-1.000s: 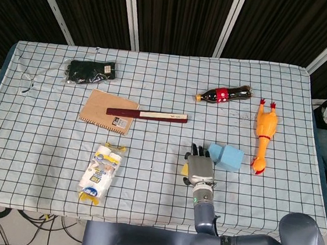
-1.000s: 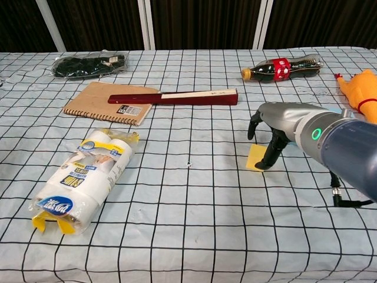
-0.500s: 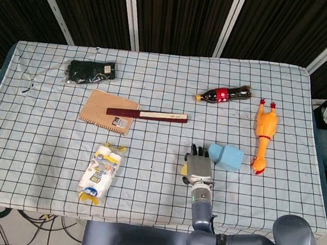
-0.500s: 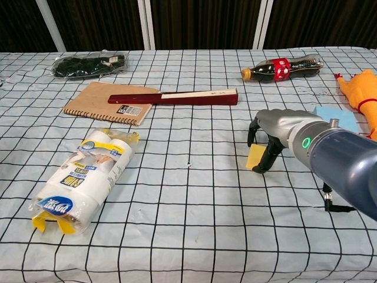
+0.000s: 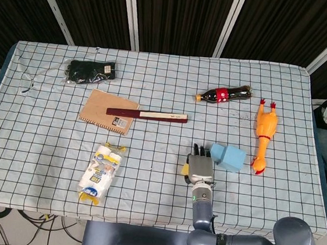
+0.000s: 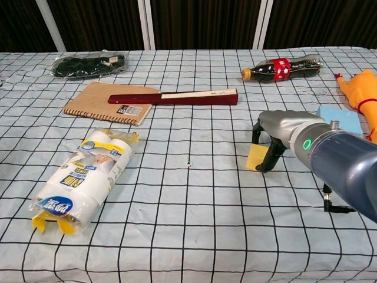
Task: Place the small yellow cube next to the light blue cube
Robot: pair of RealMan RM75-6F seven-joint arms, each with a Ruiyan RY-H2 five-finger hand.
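The small yellow cube [image 6: 256,157] sits tilted on the checked cloth, and only a sliver of it [image 5: 185,170] shows in the head view. My right hand [image 6: 281,131] arches over it, with the thumb against its right face and the fingers down over its far side, gripping it. Just right of the hand, close to its fingers, lies the light blue cube [image 5: 227,157], partly hidden behind my forearm in the chest view [image 6: 339,119]. Only the head view shows the tip of my left hand, at its left edge.
A rubber chicken [image 5: 264,136] lies right of the blue cube and a cola bottle [image 5: 223,94] behind it. A closed fan [image 5: 147,115] rests on a brown notebook [image 5: 107,111]. A tissue pack [image 5: 100,171] is front left and a dark bag [image 5: 91,71] back left.
My right hand has barely moved, with the yellow cube under it. More of the blue cube now shows in the chest view.
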